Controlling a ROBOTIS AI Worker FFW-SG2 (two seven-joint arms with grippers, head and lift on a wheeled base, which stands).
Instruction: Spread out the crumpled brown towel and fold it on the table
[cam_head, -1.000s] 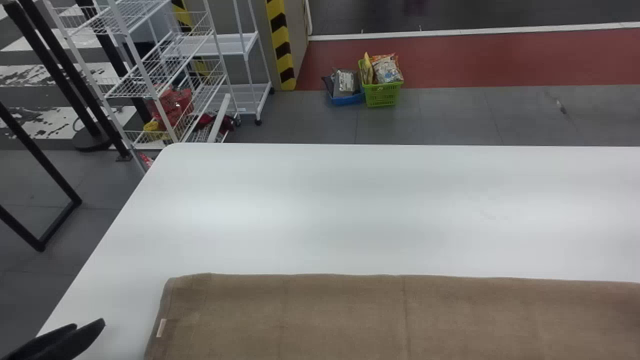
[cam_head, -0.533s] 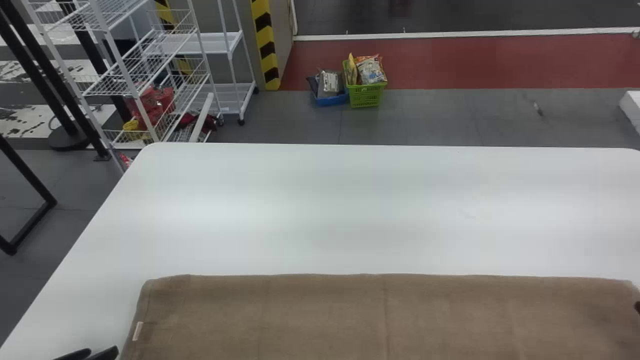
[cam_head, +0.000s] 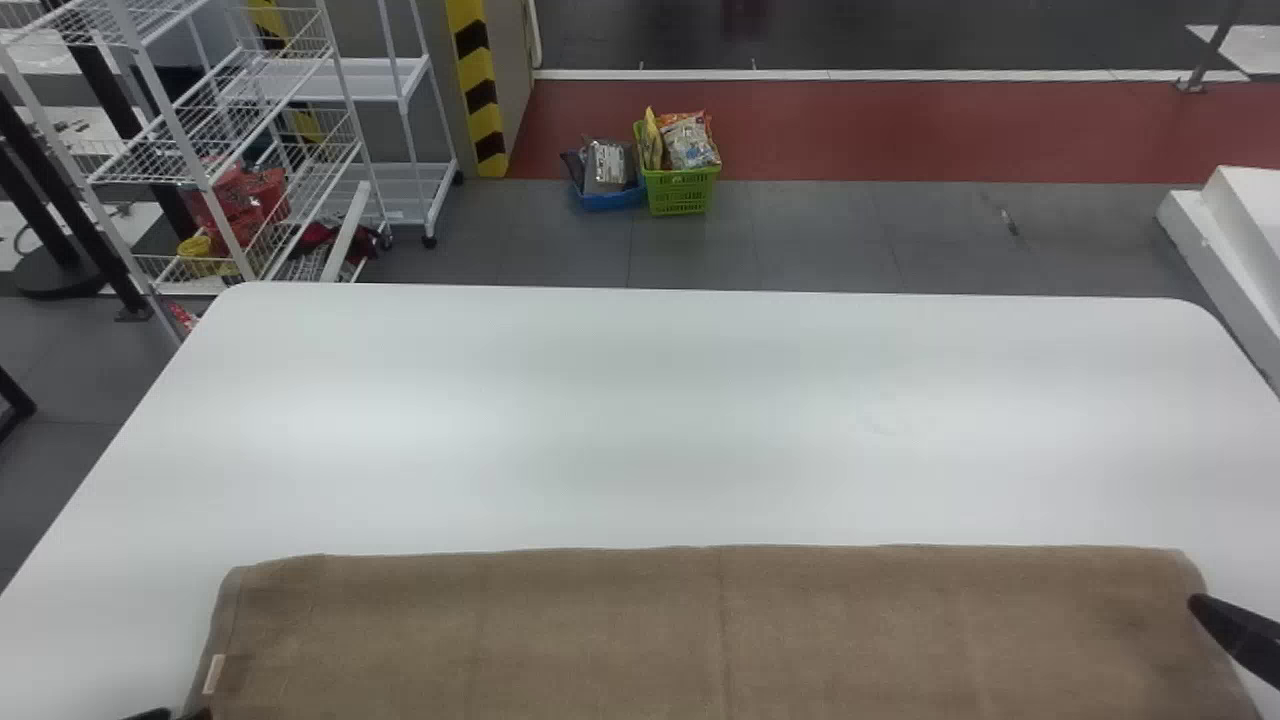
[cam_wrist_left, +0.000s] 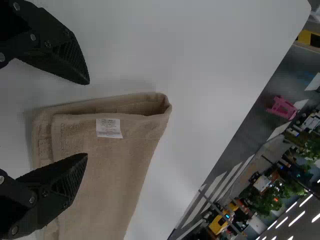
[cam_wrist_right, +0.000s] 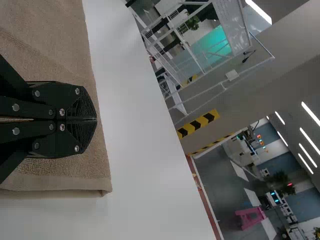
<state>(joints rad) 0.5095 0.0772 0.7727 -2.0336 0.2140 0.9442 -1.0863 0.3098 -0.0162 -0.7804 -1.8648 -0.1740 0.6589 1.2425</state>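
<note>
The brown towel (cam_head: 700, 630) lies flat as a long folded strip along the table's near side. At the bottom left my left gripper (cam_head: 180, 713) is beside the towel's left end. In the left wrist view the left gripper (cam_wrist_left: 88, 119) stands open, one finger over the towel (cam_wrist_left: 117, 175) near its white label, the other over bare table. My right gripper (cam_head: 1236, 636) is at the towel's right end. Its fingers meet in the right wrist view, where the right gripper (cam_wrist_right: 96, 120) is over the towel (cam_wrist_right: 50, 50), with no cloth seen pinched between the tips.
The white table (cam_head: 700, 420) stretches beyond the towel to its far edge. Behind it on the floor are a green basket (cam_head: 682, 190) and a blue one (cam_head: 610, 198). A white wire rack (cam_head: 215, 150) stands at the back left, a white block (cam_head: 1235, 240) at the right.
The head view has turned right, shifting table and towel leftward in it. My left gripper now shows lower at the bottom edge, and my right gripper has come into view at the right.
</note>
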